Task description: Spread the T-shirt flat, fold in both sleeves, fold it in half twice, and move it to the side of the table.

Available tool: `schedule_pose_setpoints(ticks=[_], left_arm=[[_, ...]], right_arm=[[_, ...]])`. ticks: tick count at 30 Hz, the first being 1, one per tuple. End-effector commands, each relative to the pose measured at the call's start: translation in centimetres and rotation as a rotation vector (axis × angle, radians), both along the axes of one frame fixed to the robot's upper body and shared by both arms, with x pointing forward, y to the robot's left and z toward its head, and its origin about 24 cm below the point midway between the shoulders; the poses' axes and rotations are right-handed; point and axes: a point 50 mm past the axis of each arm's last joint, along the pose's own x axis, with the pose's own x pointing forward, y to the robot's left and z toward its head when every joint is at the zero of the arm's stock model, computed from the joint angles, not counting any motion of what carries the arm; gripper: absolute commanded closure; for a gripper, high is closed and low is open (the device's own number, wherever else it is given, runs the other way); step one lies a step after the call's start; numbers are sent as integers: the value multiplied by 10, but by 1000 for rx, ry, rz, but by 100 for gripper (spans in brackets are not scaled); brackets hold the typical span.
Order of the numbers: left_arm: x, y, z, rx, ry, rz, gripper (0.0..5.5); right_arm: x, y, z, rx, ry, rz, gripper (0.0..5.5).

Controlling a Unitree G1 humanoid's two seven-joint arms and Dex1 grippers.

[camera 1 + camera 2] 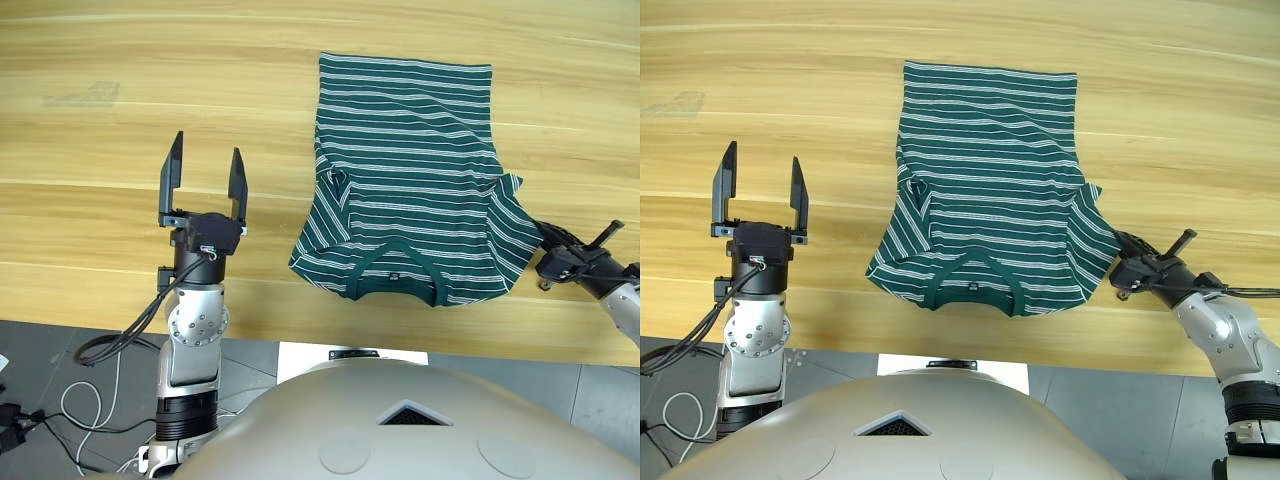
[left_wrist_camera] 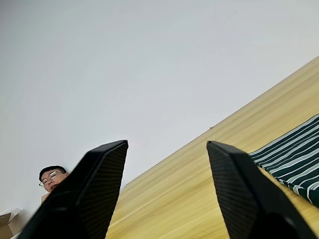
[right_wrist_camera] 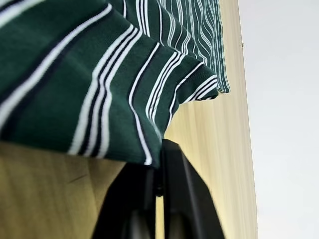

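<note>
Green, white-striped T-shirt [image 1: 410, 170] lies mostly flat on the wooden table [image 1: 150, 80], collar nearest the robot, hem farthest. The sleeve on the robot's left is folded inward, and the right one pokes out sideways.

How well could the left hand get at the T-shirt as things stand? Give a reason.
Probably yes: the left hand is open beside the T-shirt, with bare table between them.

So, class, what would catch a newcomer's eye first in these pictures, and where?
The dark green, white-striped T-shirt lies on the pale wooden table, collar toward the robot. The right gripper pinches its sleeve edge with shut fingers; the left gripper stands apart on the robot's left, fingers open.
</note>
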Motion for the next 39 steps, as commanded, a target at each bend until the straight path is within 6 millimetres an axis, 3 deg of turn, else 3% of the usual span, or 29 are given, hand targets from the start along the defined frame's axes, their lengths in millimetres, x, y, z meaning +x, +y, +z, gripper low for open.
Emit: schedule_pose_setpoints(ticks=[1, 14, 18, 22, 32, 39], left_arm=[[-1, -1, -3, 10, 11, -5, 254], [-1, -1, -9, 3, 14, 0, 254], [-1, -1, -11, -2, 19, -2, 254], [-2, -3, -13, -2, 28, -13, 254], [-3, -9, -15, 5, 42, -41, 254], [-3, -11, -15, 6, 49, -56, 254]], right_arm=[[3, -2, 3, -15, 2, 6, 548], [13, 18, 21, 57, -116, 49, 548], [16, 40, 32, 139, -176, 97, 548], [19, 65, 28, 180, -159, 165, 548], [29, 85, 0, 189, -82, 198, 548], [35, 85, -8, 159, -41, 235, 433]])
